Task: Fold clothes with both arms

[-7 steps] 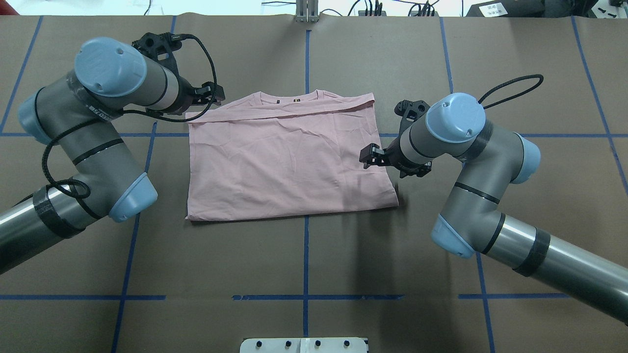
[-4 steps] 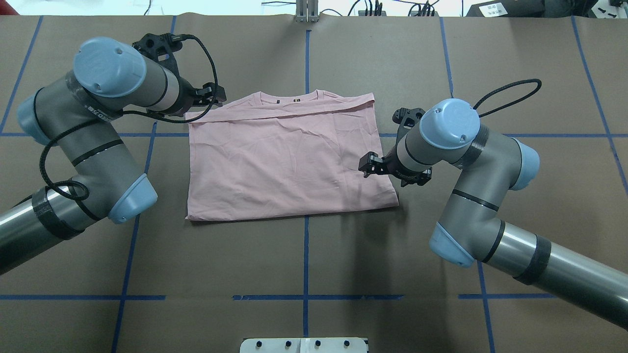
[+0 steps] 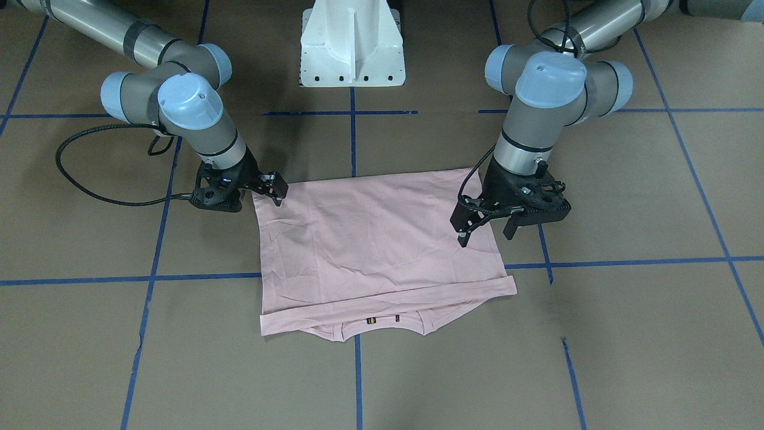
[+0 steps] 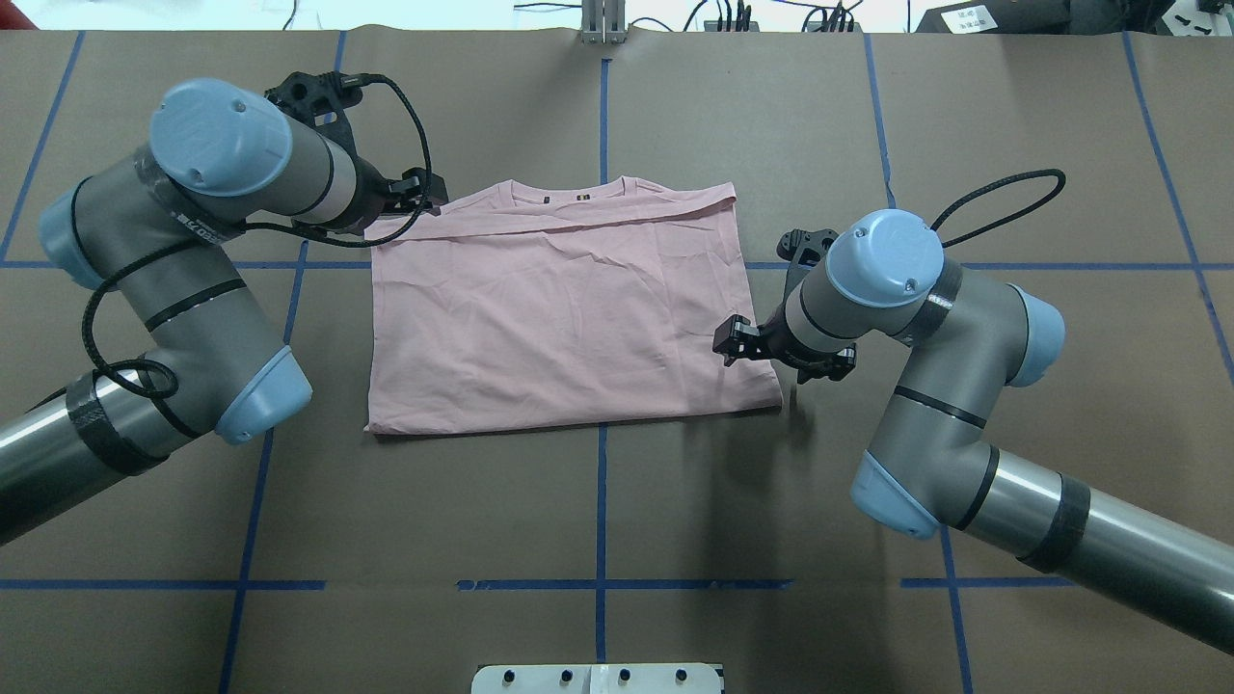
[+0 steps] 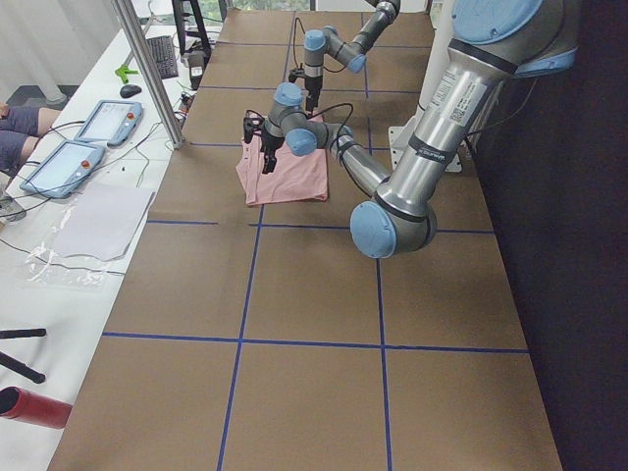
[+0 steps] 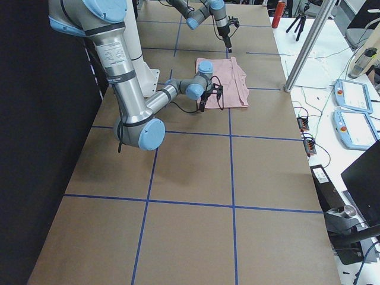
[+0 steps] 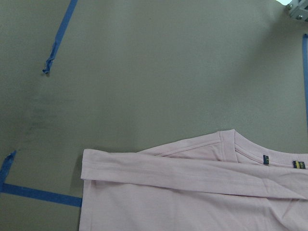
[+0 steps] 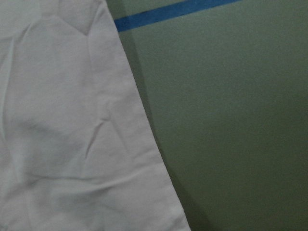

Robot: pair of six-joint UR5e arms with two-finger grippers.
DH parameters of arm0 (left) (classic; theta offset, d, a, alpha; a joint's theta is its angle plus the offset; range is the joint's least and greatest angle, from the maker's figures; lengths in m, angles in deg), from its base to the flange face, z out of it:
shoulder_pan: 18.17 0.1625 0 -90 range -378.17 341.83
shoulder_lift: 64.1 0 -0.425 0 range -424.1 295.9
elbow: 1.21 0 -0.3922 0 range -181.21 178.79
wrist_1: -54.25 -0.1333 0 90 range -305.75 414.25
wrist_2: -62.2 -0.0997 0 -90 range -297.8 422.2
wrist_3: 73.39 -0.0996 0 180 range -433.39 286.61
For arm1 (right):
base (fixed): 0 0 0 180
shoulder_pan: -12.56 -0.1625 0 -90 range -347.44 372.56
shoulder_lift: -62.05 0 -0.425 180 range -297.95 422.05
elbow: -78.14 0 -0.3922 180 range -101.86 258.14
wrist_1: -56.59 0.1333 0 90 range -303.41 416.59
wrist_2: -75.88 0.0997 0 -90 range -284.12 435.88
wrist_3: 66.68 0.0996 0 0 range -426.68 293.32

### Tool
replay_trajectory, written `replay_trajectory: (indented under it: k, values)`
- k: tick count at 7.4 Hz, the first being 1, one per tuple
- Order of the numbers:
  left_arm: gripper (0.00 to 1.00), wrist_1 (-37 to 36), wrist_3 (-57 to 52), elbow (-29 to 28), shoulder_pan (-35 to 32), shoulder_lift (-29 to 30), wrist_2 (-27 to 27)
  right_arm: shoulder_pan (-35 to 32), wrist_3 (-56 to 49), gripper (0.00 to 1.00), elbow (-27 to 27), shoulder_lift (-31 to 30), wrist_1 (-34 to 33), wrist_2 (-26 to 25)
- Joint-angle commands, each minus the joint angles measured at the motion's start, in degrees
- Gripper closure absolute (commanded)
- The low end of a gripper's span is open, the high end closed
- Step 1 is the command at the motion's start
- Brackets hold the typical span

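Observation:
The pale pink T-shirt (image 4: 569,308) lies folded flat on the brown table, plain back up, with its collar (image 4: 569,190) on the far edge. My left gripper (image 3: 486,232) hangs open above the shirt's collar-side left corner (image 4: 386,226), its fingers spread and holding nothing. My right gripper (image 4: 783,354) straddles the shirt's right edge near the front corner (image 4: 771,395). It looks open, with one finger (image 4: 733,340) over the cloth and the other off it. In the front-facing view that finger (image 3: 276,190) hovers at the shirt's corner. Both wrist views show only cloth edge and table.
Blue tape lines (image 4: 601,501) grid the brown table. The white pedestal base (image 3: 352,54) stands at the robot's side. A side bench with tablets (image 5: 83,137), a metal post (image 5: 147,69) and a seated person's leg (image 5: 15,123) lie beyond the far edge.
The right gripper has slid along the shirt's right edge toward the front corner. The left gripper has shifted only slightly at the collar corner. The shirt has not moved.

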Motion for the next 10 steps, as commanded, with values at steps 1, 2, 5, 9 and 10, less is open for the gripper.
replay_trajectory:
  k: [1, 2, 5, 9, 10]
  values:
    - [0.00, 0.0, 0.0, 0.1, 0.0, 0.1, 0.0, 0.8, 0.0, 0.23, 0.0, -0.2, -0.1, 0.1]
    - [0.00, 0.0, 0.0, 0.1, 0.0, 0.2, 0.0, 0.9, -0.1, 0.51, 0.0, -0.2, -0.1, 0.3]
    - [0.00, 0.0, 0.1, 0.1, 0.0, 0.1, 0.0, 0.9, -0.1, 1.00, -0.2, -0.2, -0.1, 0.7]
    - [0.00, 0.0, 0.1, 0.2, 0.1, 0.5, 0.0, 1.7, -0.7, 1.00, -8.2, -7.4, -1.4, 2.0]
    - [0.00, 0.0, 0.3, 0.7, 0.2, 0.5, 0.0, 3.0, -0.7, 1.00, -14.0, -12.4, -3.4, 2.3]
